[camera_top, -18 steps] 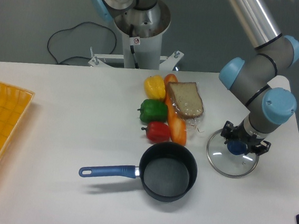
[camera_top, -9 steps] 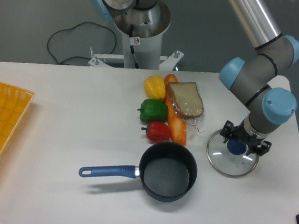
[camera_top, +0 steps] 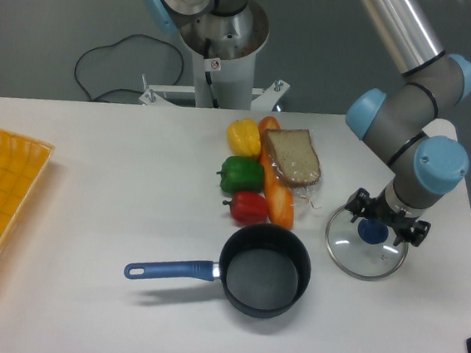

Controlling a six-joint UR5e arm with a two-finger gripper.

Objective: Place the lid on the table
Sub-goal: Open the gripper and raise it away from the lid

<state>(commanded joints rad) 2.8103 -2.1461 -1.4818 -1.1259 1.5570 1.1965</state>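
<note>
lid [camera_top: 366, 252] flat on desk [camera_top: 118, 182], right of saucepan [camera_top: 263, 270]; tool [camera_top: 385, 227] released, fingers spread either side of blue knob [camera_top: 371, 231]; fingertip contact hard to make out.

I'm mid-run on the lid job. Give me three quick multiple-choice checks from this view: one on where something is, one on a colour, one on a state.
1. Where does the lid lie?
A. On the pot
B. On the table, right of the pot
C. In the yellow tray

2. What colour is the lid's knob?
A. Red
B. Green
C. Blue

3. How do the gripper's fingers stand?
A. Spread, one on each side of the knob
C. Clamped on the pot handle
B. Far above the table

Answers:
1 B: the lid rests flat on the table, apart from the open pot.
2 C: the knob shows blue between the fingers.
3 A: the gripper sits low over the lid, its fingers apart with a gap to the knob.
</note>
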